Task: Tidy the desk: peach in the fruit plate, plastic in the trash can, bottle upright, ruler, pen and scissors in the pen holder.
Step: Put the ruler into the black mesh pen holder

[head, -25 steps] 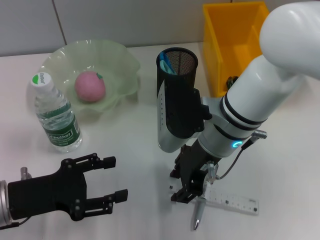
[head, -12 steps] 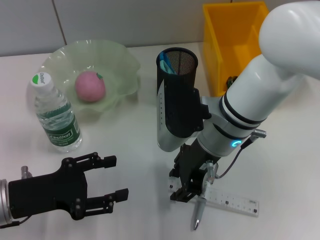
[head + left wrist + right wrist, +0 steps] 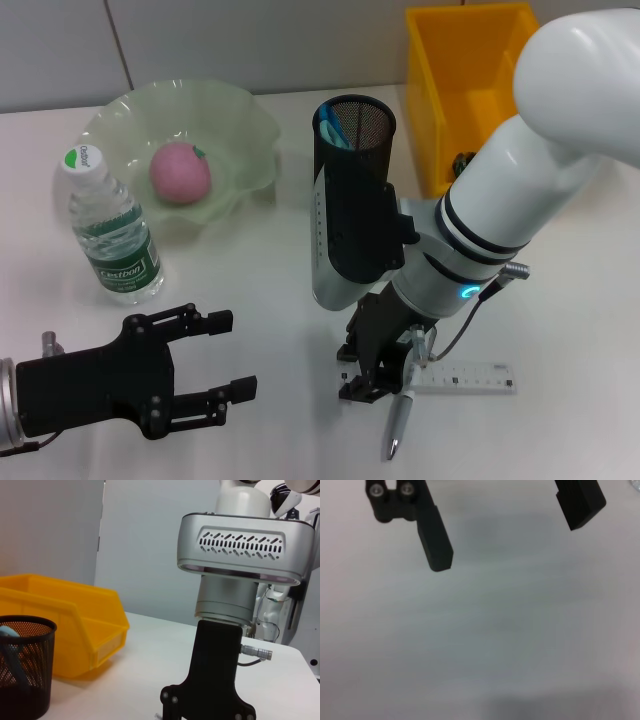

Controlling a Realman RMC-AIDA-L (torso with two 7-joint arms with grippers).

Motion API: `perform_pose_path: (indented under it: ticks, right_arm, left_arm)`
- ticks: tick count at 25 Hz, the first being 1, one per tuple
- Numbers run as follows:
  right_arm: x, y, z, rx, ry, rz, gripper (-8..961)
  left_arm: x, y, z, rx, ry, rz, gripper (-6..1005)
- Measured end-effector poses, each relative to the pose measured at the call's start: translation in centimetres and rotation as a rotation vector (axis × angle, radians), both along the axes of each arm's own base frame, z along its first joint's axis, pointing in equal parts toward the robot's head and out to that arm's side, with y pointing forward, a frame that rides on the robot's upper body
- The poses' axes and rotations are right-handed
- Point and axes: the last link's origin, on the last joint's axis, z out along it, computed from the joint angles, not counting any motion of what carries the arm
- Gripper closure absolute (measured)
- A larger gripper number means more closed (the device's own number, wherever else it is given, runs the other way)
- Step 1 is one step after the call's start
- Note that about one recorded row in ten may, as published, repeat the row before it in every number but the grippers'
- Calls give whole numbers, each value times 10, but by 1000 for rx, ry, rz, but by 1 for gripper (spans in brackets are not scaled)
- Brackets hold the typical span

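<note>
My right gripper is down at the table in front of the black mesh pen holder. Its fingers stand apart in the right wrist view. The white ruler lies flat with its left end at the fingertips. A silver pen lies just beside and below the gripper. A blue handle sticks out of the holder. The pink peach lies in the green fruit plate. The water bottle stands upright. My left gripper is open and empty at the front left.
The yellow bin stands at the back right, behind my right arm; it also shows in the left wrist view, next to the pen holder. A small dark object shows at the bin's near edge.
The ruler has swung: its right end moved away from me, so it now lies level instead of slanted. My right gripper shifted slightly. The left arm has not moved.
</note>
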Motion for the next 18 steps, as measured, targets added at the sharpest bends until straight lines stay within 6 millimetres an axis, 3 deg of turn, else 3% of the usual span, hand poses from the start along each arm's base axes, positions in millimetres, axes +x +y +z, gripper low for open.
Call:
perform_pose_path:
  ticks: [12, 18]
  right_arm:
    - [-11, 2, 5, 11, 40, -8, 575]
    - [-29, 15, 33, 44, 176, -82, 578]
  left_arm:
    - [-1, -1, 1, 2, -2, 5, 227]
    - [-1, 0, 1, 3, -3, 2, 236]
